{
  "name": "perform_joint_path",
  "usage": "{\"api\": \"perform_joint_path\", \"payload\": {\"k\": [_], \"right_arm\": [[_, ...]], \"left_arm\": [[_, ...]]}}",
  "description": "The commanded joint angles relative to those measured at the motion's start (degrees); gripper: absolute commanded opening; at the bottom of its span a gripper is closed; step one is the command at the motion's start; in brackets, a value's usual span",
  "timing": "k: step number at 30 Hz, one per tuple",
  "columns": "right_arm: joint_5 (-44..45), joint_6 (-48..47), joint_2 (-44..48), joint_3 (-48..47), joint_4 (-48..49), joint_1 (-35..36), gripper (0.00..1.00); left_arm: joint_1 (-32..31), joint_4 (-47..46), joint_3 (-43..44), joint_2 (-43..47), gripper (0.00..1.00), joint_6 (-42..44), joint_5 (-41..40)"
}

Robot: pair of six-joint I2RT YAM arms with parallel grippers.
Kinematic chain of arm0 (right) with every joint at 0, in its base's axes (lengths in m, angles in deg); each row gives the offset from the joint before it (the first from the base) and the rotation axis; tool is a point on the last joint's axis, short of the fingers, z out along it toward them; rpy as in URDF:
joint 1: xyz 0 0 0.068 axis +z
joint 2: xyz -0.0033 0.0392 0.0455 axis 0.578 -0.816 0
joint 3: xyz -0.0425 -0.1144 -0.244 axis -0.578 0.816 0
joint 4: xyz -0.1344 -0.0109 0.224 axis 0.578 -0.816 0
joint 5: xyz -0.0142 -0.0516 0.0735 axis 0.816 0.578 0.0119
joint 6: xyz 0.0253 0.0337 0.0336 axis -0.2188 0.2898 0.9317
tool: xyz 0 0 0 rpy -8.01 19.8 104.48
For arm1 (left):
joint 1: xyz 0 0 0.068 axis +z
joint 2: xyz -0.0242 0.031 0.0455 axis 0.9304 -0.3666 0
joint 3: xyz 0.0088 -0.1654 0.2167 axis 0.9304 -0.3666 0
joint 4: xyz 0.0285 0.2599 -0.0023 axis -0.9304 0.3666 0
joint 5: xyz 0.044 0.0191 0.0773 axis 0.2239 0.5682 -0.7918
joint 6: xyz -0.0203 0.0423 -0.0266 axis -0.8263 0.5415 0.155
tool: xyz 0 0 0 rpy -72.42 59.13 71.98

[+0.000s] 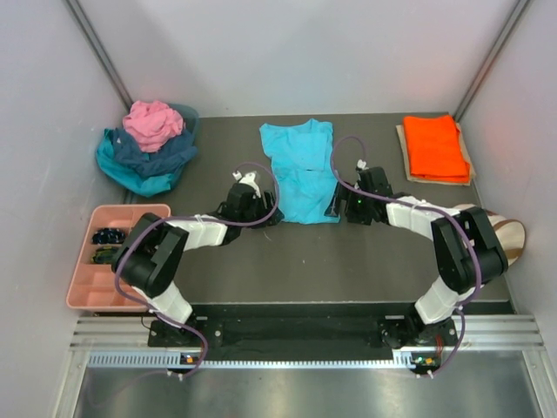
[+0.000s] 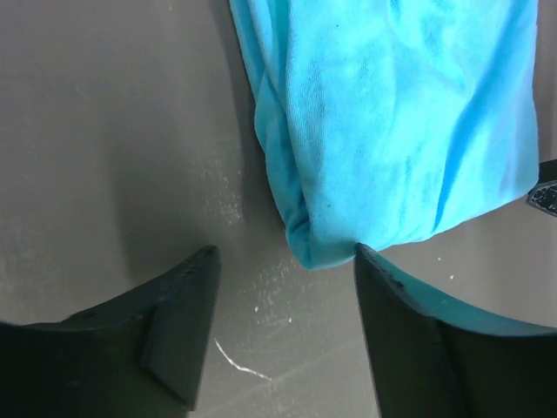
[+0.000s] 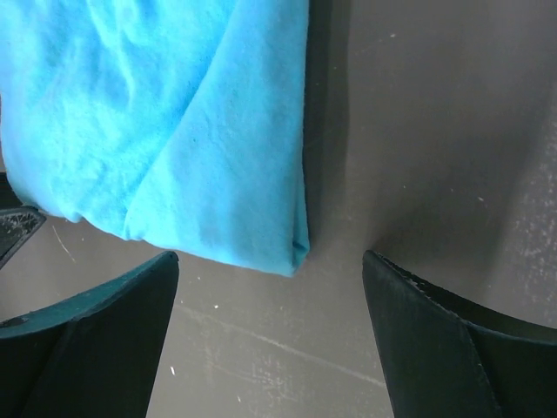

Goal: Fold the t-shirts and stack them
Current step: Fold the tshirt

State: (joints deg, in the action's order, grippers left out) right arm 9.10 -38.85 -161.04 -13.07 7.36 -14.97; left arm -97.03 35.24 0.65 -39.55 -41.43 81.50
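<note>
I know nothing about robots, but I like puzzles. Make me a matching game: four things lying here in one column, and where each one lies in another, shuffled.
Things:
1. turquoise t-shirt
2. orange t-shirt
3. pink t-shirt
4. pink tray

Places:
A. on top of the heap of shirts at the far left
B. at the near left edge of the table
C. folded, at the far right
D. in the middle

Pairs: 1-D, 2-C, 3-A, 4-B

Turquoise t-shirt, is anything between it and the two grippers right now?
Nothing visible. The left gripper and right gripper each stand open right at a near corner of the turquoise t-shirt, with only bare table showing around those corners.
</note>
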Motion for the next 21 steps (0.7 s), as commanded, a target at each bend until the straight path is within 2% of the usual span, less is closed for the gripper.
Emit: {"api": "perform_joint_path", "payload": {"k": [1, 5, 17, 20, 21], "right_arm": [[-1.3, 0.2, -1.5, 0.2, 2.7, -0.3, 0.84], [-1.3, -0.1, -1.8, 0.1, 2.5, -0.3, 0.82], [-2.1, -0.5, -3.2, 0.4, 2.6, -0.3, 0.77], [-2.3, -0.4, -3.4, 0.5, 2.9, -0.3, 0.72], [-2.4, -0.4, -3.4, 0.6, 2.9, -0.3, 0.63]], "left_arm": [[-0.4, -4.1, 0.2, -2.1, 0.59, -0.1, 0.3], [-0.5, -5.0, 1.0, -4.0, 0.46, -0.4, 0.8], [-0.6, -8.4, 2.6, -8.4, 0.43, -2.4, 3.5], [-0.8, -8.3, 2.7, -8.4, 0.39, -2.2, 3.4], [-0.8, -8.0, 2.8, -8.4, 0.33, -2.1, 3.5]]}}
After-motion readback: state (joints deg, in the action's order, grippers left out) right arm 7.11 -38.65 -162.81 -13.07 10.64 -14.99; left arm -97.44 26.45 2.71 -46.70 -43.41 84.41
